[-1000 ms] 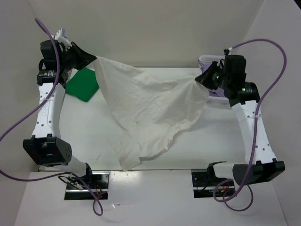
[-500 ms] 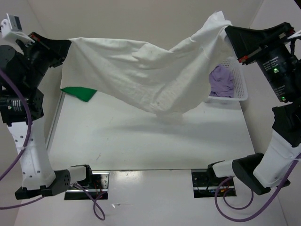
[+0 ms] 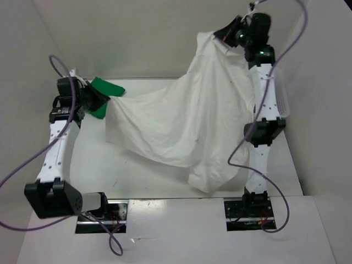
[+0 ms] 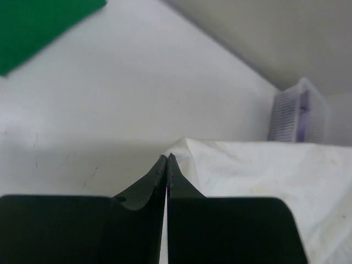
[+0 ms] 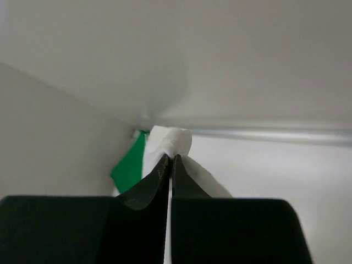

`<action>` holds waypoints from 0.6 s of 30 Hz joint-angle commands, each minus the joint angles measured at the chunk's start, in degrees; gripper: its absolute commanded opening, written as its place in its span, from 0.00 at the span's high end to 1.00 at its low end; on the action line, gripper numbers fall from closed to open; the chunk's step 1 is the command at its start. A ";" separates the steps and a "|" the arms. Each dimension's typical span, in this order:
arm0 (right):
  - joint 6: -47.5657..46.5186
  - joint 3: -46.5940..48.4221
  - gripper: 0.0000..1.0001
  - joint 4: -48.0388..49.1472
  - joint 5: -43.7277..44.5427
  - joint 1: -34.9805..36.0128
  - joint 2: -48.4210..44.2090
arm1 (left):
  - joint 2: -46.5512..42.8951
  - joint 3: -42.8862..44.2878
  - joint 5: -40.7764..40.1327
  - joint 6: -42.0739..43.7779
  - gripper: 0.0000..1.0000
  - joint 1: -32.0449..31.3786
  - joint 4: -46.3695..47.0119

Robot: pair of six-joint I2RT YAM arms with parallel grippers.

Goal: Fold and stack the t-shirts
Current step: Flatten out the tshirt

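Laying-out step, by the look of it, with no fold made yet on the white t-shirt [image 3: 176, 126]. Clamped tight on one corner by the left gripper [image 3: 102, 99], held well above the table and just beside the near-right edge of the flat green t-shirt [image 3: 107, 87]. Clamped tight on another corner by the right gripper [image 3: 221, 35], raised high and well to the right of the green t-shirt, toward the far side. Hanging slack between the two grips, sloping down onto the table [image 3: 132, 170], with the lowest fold draped nearer and to the right of the green t-shirt. Next, probably: lower the right-hand corner, draw it outward until taut, then lay flat without dragging across the green t-shirt. Changed from half a second ago: dropped on the left a little but still well above the table, swung inward and back on the right, turned from a raised stretched span into a steep drape.
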 commanded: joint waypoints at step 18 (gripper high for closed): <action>-1.62 -0.44 0.34 -3.43 5.47 4.86 9.67 | 26.05 7.23 -13.04 0.96 0.11 -1.49 8.27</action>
